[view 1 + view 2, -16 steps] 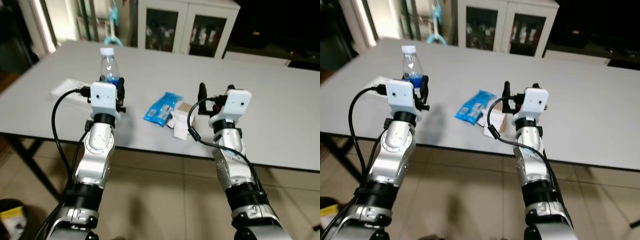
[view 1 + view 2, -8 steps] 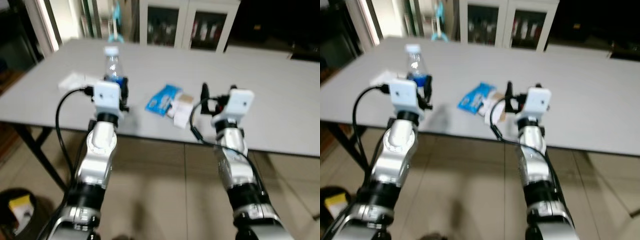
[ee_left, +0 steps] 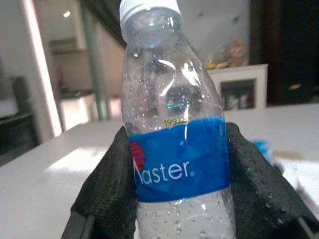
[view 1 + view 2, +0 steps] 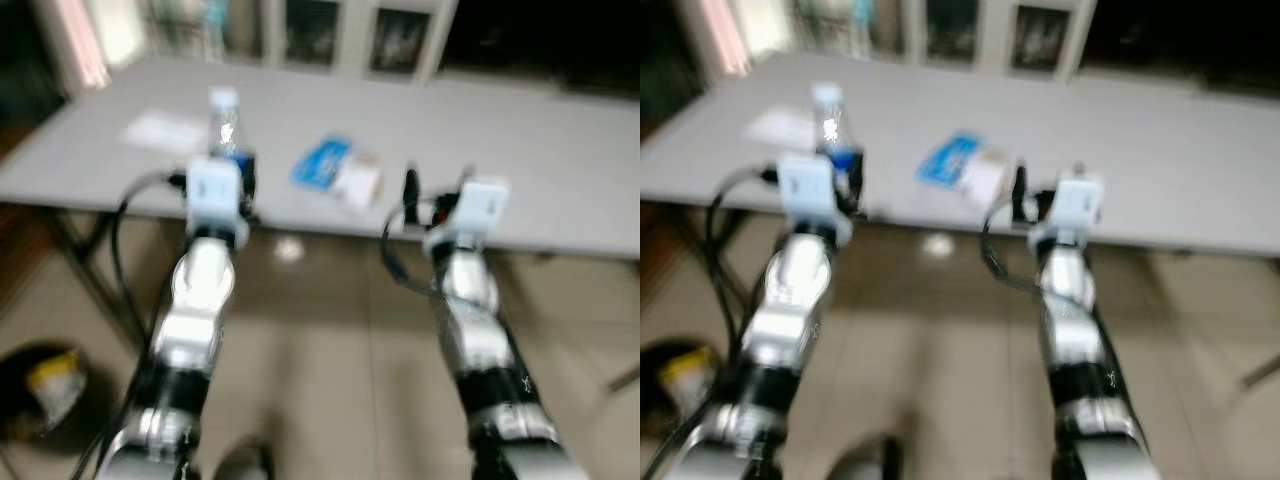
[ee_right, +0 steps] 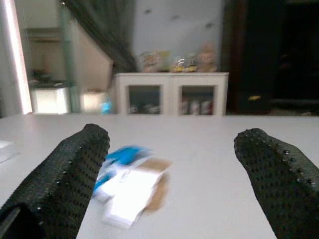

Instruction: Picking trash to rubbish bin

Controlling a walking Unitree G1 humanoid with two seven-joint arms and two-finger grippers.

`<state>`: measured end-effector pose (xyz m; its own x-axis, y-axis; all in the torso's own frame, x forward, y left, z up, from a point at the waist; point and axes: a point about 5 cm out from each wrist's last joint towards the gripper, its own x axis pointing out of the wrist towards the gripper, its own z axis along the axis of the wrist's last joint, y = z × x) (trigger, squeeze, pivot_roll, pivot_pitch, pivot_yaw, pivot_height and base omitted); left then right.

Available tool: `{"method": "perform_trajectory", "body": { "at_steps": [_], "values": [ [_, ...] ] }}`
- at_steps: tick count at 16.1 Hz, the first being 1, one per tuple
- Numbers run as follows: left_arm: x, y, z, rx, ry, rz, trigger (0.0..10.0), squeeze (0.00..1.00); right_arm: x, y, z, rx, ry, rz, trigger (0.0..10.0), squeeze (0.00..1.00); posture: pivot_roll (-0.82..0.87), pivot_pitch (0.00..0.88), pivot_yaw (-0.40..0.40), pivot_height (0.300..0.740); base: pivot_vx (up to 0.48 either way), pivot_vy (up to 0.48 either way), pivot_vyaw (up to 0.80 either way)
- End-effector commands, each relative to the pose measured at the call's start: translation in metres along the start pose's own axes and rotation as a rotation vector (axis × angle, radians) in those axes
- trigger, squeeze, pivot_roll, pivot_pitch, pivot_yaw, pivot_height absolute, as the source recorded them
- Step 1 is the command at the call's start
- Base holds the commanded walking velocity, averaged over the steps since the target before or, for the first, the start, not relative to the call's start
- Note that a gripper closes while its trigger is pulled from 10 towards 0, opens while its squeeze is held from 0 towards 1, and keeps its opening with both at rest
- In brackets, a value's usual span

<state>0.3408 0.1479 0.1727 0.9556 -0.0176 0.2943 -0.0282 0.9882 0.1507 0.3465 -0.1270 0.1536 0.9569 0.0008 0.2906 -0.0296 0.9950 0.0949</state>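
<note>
A clear plastic water bottle with a blue label and white cap point(image 3: 174, 129) stands upright, pinched between the two black fingers point(image 3: 107, 194) of the left gripper point(image 4: 232, 175), one finger pressed against each side of the label. The label reads "aster" in white letters, and droplets cling to the inside of the bottle. In the blurred head views the bottle's cap and neck rise above the white wrist block of the left arm, in front of the near edge of the grey counter point(image 4: 560, 150).

The right gripper point(image 5: 174, 174) hovers in the air with its fingers point(image 5: 65, 174) spread wide apart and nothing between them. Beyond the gap between those fingers, on the counter, lie a flat blue plastic packet point(image 5: 122, 157) and a crumpled white and brown paper wrapper point(image 5: 137, 196), touching each other. In the head views this pile lies between the two grippers, a little farther in on the counter.

Well beyond the left fingers a flat white sheet point(image 4: 160, 130) lies on the counter. Low on the tiled floor, beside the left arm, stands a dark round rubbish bin point(image 4: 40, 390) with something yellow inside.
</note>
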Motion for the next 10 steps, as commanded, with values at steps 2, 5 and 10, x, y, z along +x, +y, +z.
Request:
{"method": "perform_trajectory", "body": {
  "at_steps": [2, 5, 10],
  "values": [
    [0.0049, -0.0065, 0.0085, -0.002, -0.029, -0.024, 10.0, 0.00, 0.0002, -0.0065, 0.0006, -0.007, 0.003, -0.015, 10.0, 0.00, 0.02, 0.033, -0.057, 0.740, -0.345, 0.000, 0.00],
    [0.0056, -0.0078, 0.0051, 0.008, 0.000, -0.022, 10.0, 0.00, 0.0001, -0.0068, 0.0006, -0.008, 0.005, -0.016, 10.0, 0.00, 0.01, 0.036, -0.057, 0.740, 0.000, 0.000, 0.00],
    [0.0059, -0.0080, 0.0030, -0.007, 0.018, -0.020, 10.0, 0.00, 0.0001, -0.0067, -0.0009, -0.005, 0.017, -0.011, 10.0, 0.00, 0.01, 0.046, -0.061, 0.740, 0.000, 0.000, 0.00]
  ]
}}
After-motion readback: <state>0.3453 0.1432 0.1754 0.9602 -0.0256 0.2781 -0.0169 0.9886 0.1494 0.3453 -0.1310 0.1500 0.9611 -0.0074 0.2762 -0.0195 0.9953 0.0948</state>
